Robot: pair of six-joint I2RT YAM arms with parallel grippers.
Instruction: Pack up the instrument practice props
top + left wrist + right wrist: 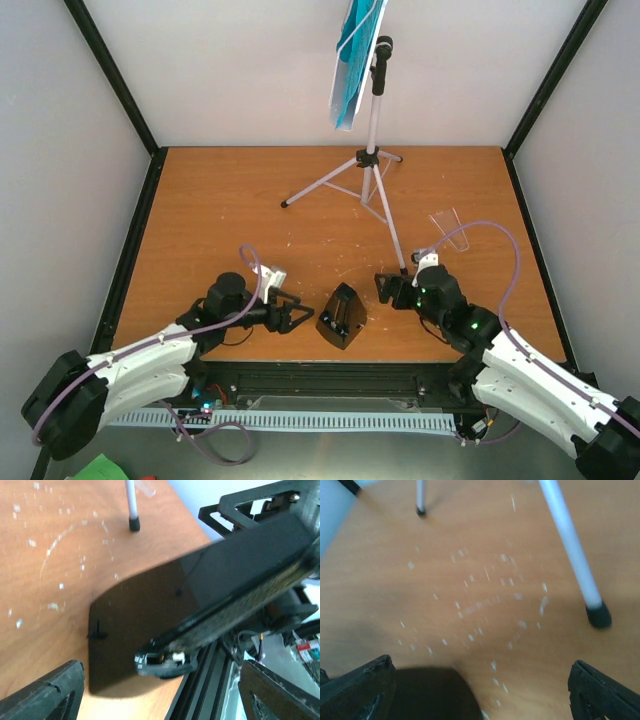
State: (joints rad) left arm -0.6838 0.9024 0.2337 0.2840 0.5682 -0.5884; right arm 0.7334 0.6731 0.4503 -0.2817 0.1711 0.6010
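The grey tripod music stand (372, 165) stands at the back centre, its tray holding cyan sheet-music pages (352, 60) high up. The small black pyramid metronome (341, 317) stands near the front edge between the arms. My left gripper (290, 316) is open and empty just left of it. In the left wrist view the metronome (240, 575) fills the space just ahead of the gripper (160, 697). My right gripper (386, 287) is open and empty, right of the metronome and beside a tripod foot (597, 615). In the right wrist view the gripper (480, 695) hangs over bare wood.
A small clear plastic piece (452, 228) lies at the right of the wooden table (220, 210). Tripod legs spread across the back middle; one foot (134, 524) shows in the left wrist view. Black frame posts and white walls enclose the table. A dark blurred shape (430, 697) sits low in the right wrist view.
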